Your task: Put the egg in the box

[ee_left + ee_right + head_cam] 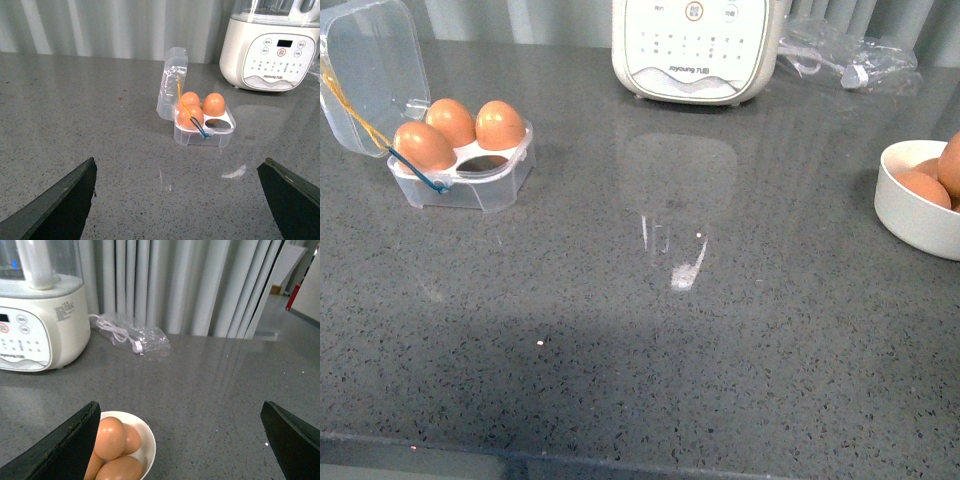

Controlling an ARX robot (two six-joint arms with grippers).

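Gray countertop point(620, 350) carried a white appliance point(695, 50). The left gripper point(179, 165), jaws spread wide and empty, faced the box point(200, 137), which stood ahead of it with its lid raised, three eggs point(214, 105) seated and one cup unfilled. The right gripper point(180, 405), likewise spread and empty, hovered with the white bowl point(147, 440) just beside one finger. The egg point(111, 437) lay uppermost in that bowl.

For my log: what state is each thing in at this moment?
box: lid open, three eggs seated, one cup empty.
bowl: upright, holds more eggs.
left gripper: open, empty.
right gripper: open, empty.
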